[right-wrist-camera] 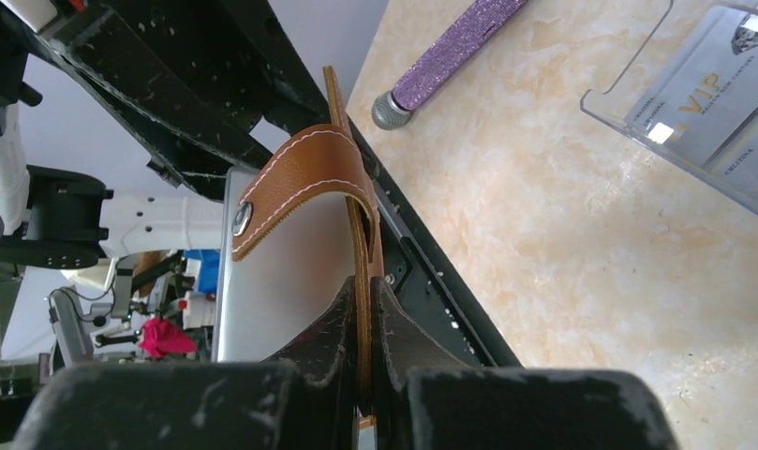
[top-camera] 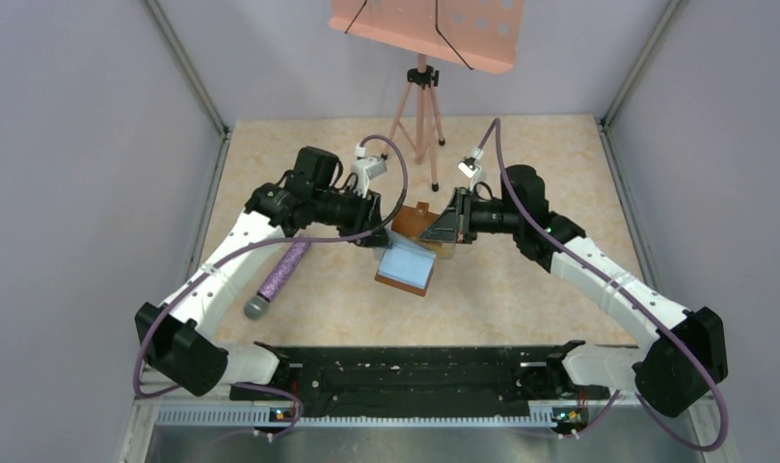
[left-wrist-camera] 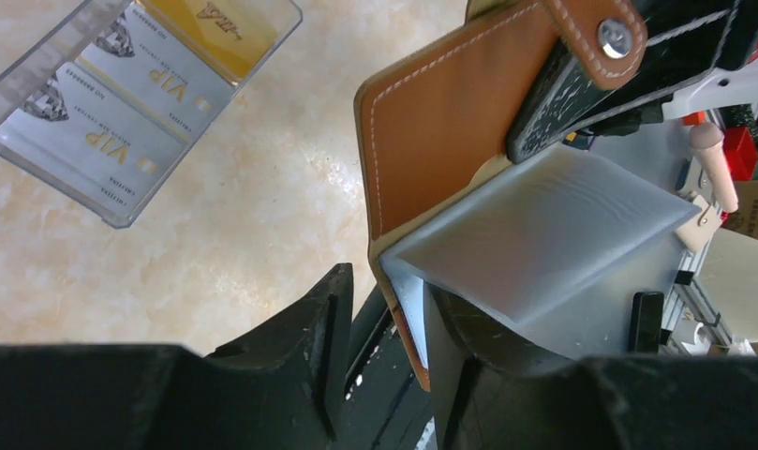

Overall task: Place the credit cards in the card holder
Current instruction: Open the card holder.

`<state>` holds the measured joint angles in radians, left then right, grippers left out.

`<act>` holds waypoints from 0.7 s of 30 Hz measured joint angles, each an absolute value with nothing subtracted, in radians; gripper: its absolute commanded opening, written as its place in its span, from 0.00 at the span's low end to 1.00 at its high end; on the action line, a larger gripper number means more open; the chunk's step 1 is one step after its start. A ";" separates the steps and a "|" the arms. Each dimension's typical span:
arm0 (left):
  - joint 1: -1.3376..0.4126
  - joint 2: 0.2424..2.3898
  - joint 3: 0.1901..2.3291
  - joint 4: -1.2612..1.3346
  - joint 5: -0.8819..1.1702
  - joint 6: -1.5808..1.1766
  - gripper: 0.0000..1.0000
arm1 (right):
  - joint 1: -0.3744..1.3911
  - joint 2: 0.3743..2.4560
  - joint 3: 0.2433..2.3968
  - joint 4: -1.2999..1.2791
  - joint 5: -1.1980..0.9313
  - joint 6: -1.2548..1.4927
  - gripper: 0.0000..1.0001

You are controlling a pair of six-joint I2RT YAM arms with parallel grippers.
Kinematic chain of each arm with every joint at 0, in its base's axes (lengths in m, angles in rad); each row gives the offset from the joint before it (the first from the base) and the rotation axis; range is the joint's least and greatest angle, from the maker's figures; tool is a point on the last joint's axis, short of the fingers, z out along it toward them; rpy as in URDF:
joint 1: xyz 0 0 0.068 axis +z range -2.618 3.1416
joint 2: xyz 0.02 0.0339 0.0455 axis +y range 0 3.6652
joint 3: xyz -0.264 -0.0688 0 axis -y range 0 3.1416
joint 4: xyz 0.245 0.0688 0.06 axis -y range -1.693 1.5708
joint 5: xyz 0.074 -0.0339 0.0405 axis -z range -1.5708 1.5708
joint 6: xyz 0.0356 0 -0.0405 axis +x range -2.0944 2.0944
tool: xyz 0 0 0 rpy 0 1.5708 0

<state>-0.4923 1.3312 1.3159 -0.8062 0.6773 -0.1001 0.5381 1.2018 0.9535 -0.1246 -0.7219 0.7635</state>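
Card holder point(left-wrist-camera: 440, 122) hangs above marbled tabletop point(top-camera: 521, 280) between grey walls point(top-camera: 77, 145); right claw point(right-wrist-camera: 364, 292) clamps it, left claw point(left-wrist-camera: 389, 300) seemingly parted.

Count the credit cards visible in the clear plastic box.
3, all in the clear box: one grey VIP card, a second grey VIP card beside it, and an orange-yellow card in the end compartment. Others may lie stacked underneath.

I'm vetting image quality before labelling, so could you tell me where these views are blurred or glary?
Top external: evenly lit, sharp. Left wrist: left pincer dark and soft; print on the credit cards legible. Right wrist: card holder crisp, stitching clear.
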 measured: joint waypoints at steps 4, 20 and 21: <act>-0.492 1.331 1.303 -0.748 0.707 -0.134 0.47 | 0.538 1.196 0.941 -0.114 -0.740 0.770 0.00; -0.404 1.310 1.151 -0.519 0.897 -0.294 0.67 | 0.538 1.180 0.920 -0.022 -0.810 0.830 0.00; -0.395 1.308 1.147 -0.506 0.916 -0.304 0.67 | 0.538 1.180 0.917 -0.010 -0.815 0.834 0.00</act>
<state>-0.3950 1.3079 1.1465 -0.5064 0.9157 -0.3038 0.5381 1.1801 0.9173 -0.0105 -0.8146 0.8341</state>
